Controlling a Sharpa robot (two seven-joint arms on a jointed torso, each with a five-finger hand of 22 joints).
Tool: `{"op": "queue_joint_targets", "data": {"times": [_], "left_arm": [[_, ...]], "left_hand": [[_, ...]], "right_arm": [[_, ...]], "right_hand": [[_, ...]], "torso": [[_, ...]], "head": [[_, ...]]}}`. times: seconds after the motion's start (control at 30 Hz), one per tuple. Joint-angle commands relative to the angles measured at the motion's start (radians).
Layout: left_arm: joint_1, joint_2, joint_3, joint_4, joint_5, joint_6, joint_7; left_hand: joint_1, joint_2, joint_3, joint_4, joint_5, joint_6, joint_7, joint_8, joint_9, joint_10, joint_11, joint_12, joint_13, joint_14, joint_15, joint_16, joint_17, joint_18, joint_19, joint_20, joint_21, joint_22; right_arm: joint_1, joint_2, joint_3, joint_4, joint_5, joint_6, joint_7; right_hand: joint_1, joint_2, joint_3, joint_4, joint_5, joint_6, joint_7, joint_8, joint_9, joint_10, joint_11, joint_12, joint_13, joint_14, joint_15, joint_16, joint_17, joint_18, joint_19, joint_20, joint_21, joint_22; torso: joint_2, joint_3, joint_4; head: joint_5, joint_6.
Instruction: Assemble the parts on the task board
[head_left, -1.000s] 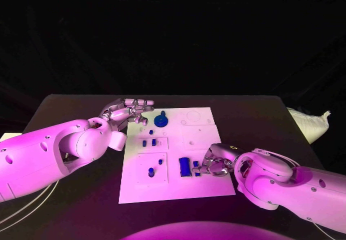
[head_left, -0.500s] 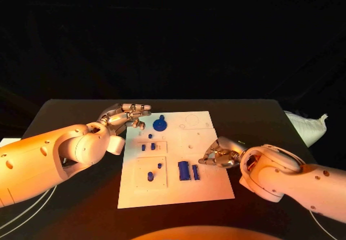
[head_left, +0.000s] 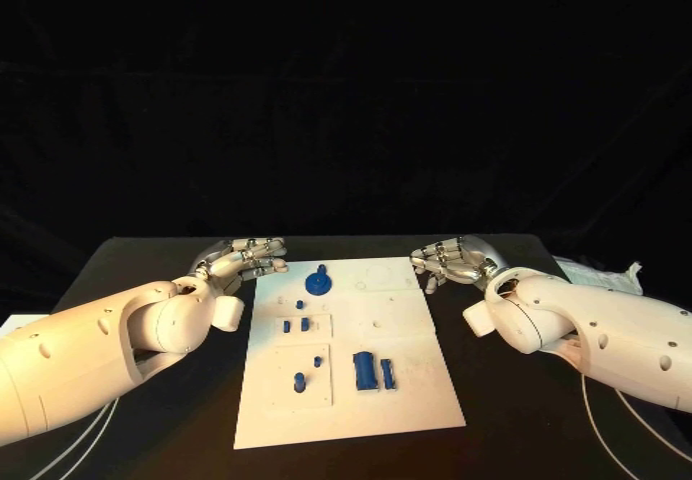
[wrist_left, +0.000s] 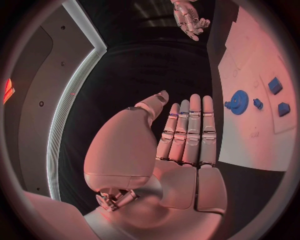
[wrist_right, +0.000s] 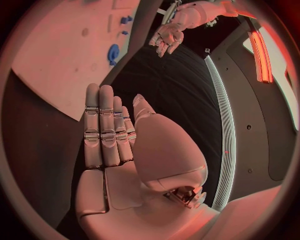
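Hovering empty and straight-fingered, left hand (head_left: 242, 257) and right hand (head_left: 450, 262) flanking the board's (head_left: 411, 400) far end, likely awaiting the next part (head_left: 366, 369) pickup.

you're looking at a lab-style robot test cell: black curtain backdrop, a black desk (head_left: 512, 265), and a white task board (head_left: 411, 395) laid out between the arms.

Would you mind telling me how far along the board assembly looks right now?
Little looks finished: the blue gear, small pegs and two blue blocks lie on the task board. Nothing is in hand; the left hand and right hand hover empty at its far corners. Which parts are seated is unclear.
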Motion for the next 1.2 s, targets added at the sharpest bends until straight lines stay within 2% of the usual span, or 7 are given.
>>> {"op": "queue_joint_targets", "data": {"times": [0.03, 0.37, 0.4, 0.47, 0.8, 1.17, 1.2], "left_arm": [[-0.011, 0.026, 0.001, -0.039, 0.083, -0.014, 0.076], [-0.035, 0.099, 0.002, -0.138, 0.134, -0.079, 0.158], [-0.034, 0.095, 0.001, -0.132, 0.089, -0.042, 0.088], [-0.034, 0.094, 0.001, -0.129, 0.087, -0.046, 0.089], [-0.035, 0.07, 0.006, -0.019, 0.035, -0.211, 0.133], [-0.036, 0.029, 0.015, 0.173, -0.056, -0.502, 0.21], [-0.037, 0.026, 0.015, 0.184, -0.061, -0.518, 0.214]], "left_hand": [[0.007, 0.017, -0.019, 0.002, -0.002, -0.009, -0.004, -0.011, -0.002, 0.002, 0.014, -0.031, -0.001, -0.009, 0.017, -0.096, -0.048, 0.016, -0.043, 0.028, -0.064, -0.07], [0.033, 0.041, -0.054, 0.008, 0.0, 0.002, -0.004, -0.029, -0.001, 0.018, 0.02, -0.093, -0.002, 0.026, 0.033, -0.25, -0.135, 0.022, -0.044, 0.051, -0.102, -0.204], [-0.374, 0.063, -0.152, -0.014, -0.037, -0.304, -0.06, -0.109, -0.067, -0.299, -0.028, -0.13, -0.063, -0.272, -0.009, -0.311, -0.176, -0.041, -0.286, -0.029, -0.167, -0.356], [-0.404, 0.139, -0.163, -0.014, -0.038, -0.325, -0.065, -0.109, -0.067, -0.321, -0.03, -0.135, -0.063, -0.292, -0.013, -0.321, -0.183, -0.041, -0.304, -0.034, -0.167, -0.374], [-0.72, 0.139, -0.243, -0.014, -0.123, -0.556, -0.108, -0.109, -0.067, -0.563, -0.068, -0.223, -0.063, -0.52, -0.107, -0.37, -0.277, -0.071, -0.491, -0.094, -0.167, -0.493], [-0.93, 0.139, -0.296, -0.014, -0.123, -0.711, -0.189, -0.109, -0.067, -0.725, -0.139, -0.223, -0.063, -0.672, -0.107, -0.463, -0.277, -0.093, -0.615, -0.134, -0.167, -0.572], [-0.945, 0.139, -0.3, -0.014, -0.123, -0.722, -0.189, -0.109, -0.067, -0.737, -0.139, -0.223, -0.063, -0.683, -0.107, -0.463, -0.277, -0.093, -0.624, -0.137, -0.167, -0.578]], "right_arm": [[0.003, 0.045, 0.0, -0.071, 0.259, 0.079, 0.202], [0.007, 0.174, 0.001, -0.251, 0.385, 0.202, 0.261], [0.007, 0.165, 0.001, -0.241, 0.309, 0.108, 0.195], [0.008, 0.165, 0.0, -0.238, 0.311, 0.104, 0.197], [0.044, 0.148, -0.051, -0.109, 0.392, -0.061, 0.28], [0.097, 0.125, -0.126, 0.078, 0.511, -0.3, 0.4], [0.099, 0.124, -0.129, 0.086, 0.516, -0.31, 0.405]], "right_hand": [[0.021, -0.003, 0.011, -0.011, -0.015, -0.003, 0.004, -0.006, -0.024, 0.006, 0.012, -0.051, -0.087, -0.054, 0.025, -0.119, -0.067, 0.001, -0.033, 0.021, -0.096, -0.065], [0.015, 0.006, 0.088, -0.098, -0.018, 0.002, 0.012, -0.004, -0.15, 0.04, 0.032, -0.117, -0.381, -0.033, 0.064, -0.387, -0.331, 0.009, 0.015, 0.067, -0.358, -0.272], [-0.422, -0.038, 0.016, -0.183, -0.063, -0.287, -0.047, -0.067, -0.19, -0.292, -0.01, -0.184, -0.412, -0.391, -0.033, -0.414, -0.384, -0.053, -0.314, 0.008, -0.41, -0.309], [-0.461, -0.038, 0.016, -0.183, -0.064, -0.302, -0.051, -0.067, -0.197, -0.309, -0.014, -0.184, -0.424, -0.406, -0.033, -0.485, -0.395, -0.053, -0.326, 0.002, -0.417, -0.317], [-0.803, -0.038, 0.016, -0.183, -0.163, -0.524, -0.097, -0.067, -0.293, -0.565, -0.109, -0.184, -0.505, -0.68, -0.033, -0.485, -0.44, -0.081, -0.579, -0.045, -0.46, -0.407], [-1.032, -0.038, 0.016, -0.183, -0.163, -0.672, -0.183, -0.067, -0.293, -0.736, -0.109, -0.184, -0.505, -0.863, -0.033, -0.485, -0.523, -0.103, -0.748, -0.133, -0.539, -0.407], [-1.049, -0.038, 0.016, -0.183, -0.163, -0.684, -0.183, -0.067, -0.293, -0.75, -0.109, -0.184, -0.505, -0.877, -0.033, -0.485, -0.523, -0.178, -0.76, -0.133, -0.539, -0.407]], "torso": [[-0.029, 0.0026, -0.002], [-0.042, 0.0128, 0.0062], [-0.04, 0.0085, 0.0043], [-0.04, 0.0098, 0.0034], [-0.04, 0.042, -0.0194], [-0.04, 0.0434, -0.0204], [-0.04, 0.0434, -0.0204]], "head": [[0.003, 0.034], [0.022, 0.057], [0.011, 0.054], [0.013, 0.056], [0.066, 0.106], [0.068, 0.108], [0.068, 0.108]]}}
